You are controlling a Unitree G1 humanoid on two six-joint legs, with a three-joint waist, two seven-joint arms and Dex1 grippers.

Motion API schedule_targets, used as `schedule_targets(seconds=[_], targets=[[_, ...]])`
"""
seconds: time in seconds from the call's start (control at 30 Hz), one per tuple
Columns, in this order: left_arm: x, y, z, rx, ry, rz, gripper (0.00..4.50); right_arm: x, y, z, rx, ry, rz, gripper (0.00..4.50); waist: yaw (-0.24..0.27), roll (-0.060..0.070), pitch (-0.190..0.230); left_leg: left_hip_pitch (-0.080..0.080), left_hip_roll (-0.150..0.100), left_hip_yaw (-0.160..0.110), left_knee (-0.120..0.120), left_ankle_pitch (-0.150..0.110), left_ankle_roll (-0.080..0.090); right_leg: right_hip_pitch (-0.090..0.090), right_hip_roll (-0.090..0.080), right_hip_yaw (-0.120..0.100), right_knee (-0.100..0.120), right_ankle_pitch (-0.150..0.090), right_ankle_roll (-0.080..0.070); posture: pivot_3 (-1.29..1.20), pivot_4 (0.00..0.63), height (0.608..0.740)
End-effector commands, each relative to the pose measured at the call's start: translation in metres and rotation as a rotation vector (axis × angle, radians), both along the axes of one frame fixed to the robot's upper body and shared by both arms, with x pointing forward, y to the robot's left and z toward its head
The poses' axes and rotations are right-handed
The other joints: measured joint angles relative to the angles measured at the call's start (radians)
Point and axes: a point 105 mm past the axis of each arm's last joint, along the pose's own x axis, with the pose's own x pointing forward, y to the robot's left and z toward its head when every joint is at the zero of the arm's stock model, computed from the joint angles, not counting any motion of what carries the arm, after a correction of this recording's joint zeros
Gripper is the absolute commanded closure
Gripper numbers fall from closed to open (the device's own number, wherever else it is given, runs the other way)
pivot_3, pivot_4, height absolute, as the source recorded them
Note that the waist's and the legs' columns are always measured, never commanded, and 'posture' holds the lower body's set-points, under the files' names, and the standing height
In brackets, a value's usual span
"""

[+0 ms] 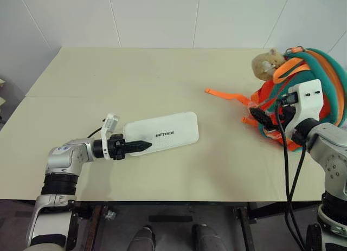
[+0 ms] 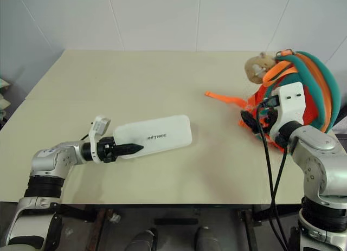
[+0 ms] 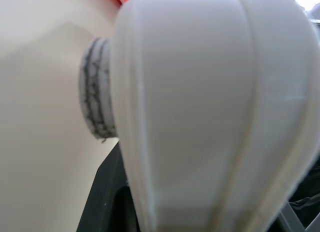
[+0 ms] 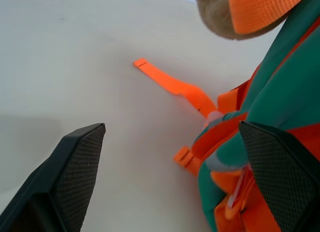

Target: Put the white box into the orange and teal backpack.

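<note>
The white box [image 1: 162, 134] lies flat-looking over the pale table [image 1: 135, 77], left of the middle, its long side running left to right and small dark lettering on its top face. The left gripper [image 1: 142, 146] reaches in from the left with its black fingers pointing right, clamped on the box's near left end; in the left wrist view the box [image 3: 210, 111] sits right up against the camera, held between the fingers. The box is raised just off the table. The orange and teal backpack [image 2: 312, 91] stands at the right edge of the table, well apart from the box, its teal and orange straps looping over its top. A beige plush toy [image 1: 265, 64] hangs at its upper left side, and a loose orange webbing strap [image 1: 225, 95] trails from it across the table towards the middle. The right gripper [image 4: 170, 182] sits just beside the backpack's left side, its jaws spread wide and holding nothing, with one fingertip [image 4: 277, 167] against the bag's fabric
</note>
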Motion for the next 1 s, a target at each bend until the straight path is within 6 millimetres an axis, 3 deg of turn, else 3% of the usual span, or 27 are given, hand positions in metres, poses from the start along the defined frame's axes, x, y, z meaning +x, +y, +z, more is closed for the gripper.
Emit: schedule_targets(seconds=[0.03, 0.23, 0.4, 0.67, 0.77, 0.9, 1.0], targets=[[-0.001, -0.002, 0.011, -0.027, -0.04, -0.022, 3.16, -0.009, -0.017, 0.015, -0.026, -0.059, -0.087, 0.0, 0.0, 0.0, 0.0, 0.0, 0.0, 0.0, 0.0, 0.0, 0.0, 0.0, 0.0, 0.0, 0.0, 0.0, 0.0, 0.0, 0.15, 0.74], [0.001, -0.009, 0.014, -0.032, -0.045, -0.045, 3.16, -0.002, -0.016, 0.014, -0.014, -0.075, -0.114, 0.0, -0.002, 0.0, 0.0, 0.0, 0.0, 0.001, 0.0, 0.0, 0.0, 0.0, 0.0, 0.0, 0.0, 0.0, -0.001, 0.0, 0.15, 0.74], [0.002, -0.007, 0.015, -0.029, -0.058, -0.034, 3.16, 0.016, -0.028, 0.013, -0.017, -0.103, -0.199, 0.0, -0.002, 0.0, 0.0, 0.0, 0.0, 0.001, 0.0, 0.0, 0.0, -0.001, 0.0, 0.0, 0.0, 0.0, -0.001, 0.0, 0.15, 0.74], [0.002, -0.001, 0.02, -0.035, -0.09, 0.008, 3.16, 0.065, -0.028, 0.017, -0.074, -0.189, -0.248, 0.0, -0.004, 0.0, 0.0, 0.0, 0.001, 0.002, -0.001, 0.0, 0.0, -0.003, 0.0, 0.0, 0.001, 0.0, -0.001, 0.0, 0.15, 0.74], [-0.001, 0.003, 0.022, -0.04, -0.101, 0.027, 3.16, 0.084, -0.029, 0.013, 0.016, -0.199, -0.259, 0.0, -0.005, 0.0, 0.0, -0.002, 0.001, 0.003, -0.002, 0.0, 0.0, -0.005, 0.0, 0.001, 0.002, 0.0, -0.001, 0.0, 0.15, 0.74], [-0.004, 0.009, 0.023, -0.047, -0.113, 0.063, 3.16, 0.103, -0.042, 0.0, -0.009, -0.202, -0.33, 0.0, -0.006, 0.0, 0.0, -0.002, 0.001, 0.004, -0.003, 0.0, 0.0, -0.007, 0.0, 0.001, 0.003, 0.0, -0.001, 0.0, 0.15, 0.74], [-0.005, 0.012, 0.022, -0.052, -0.118, 0.081, 3.16, 0.112, -0.042, -0.003, 0.004, -0.248, -0.319, 0.62, -0.006, 0.0, 0.0, -0.002, 0.001, 0.004, -0.003, 0.0, 0.0, -0.007, 0.0, 0.001, 0.002, 0.0, -0.001, 0.0, 0.15, 0.74]])
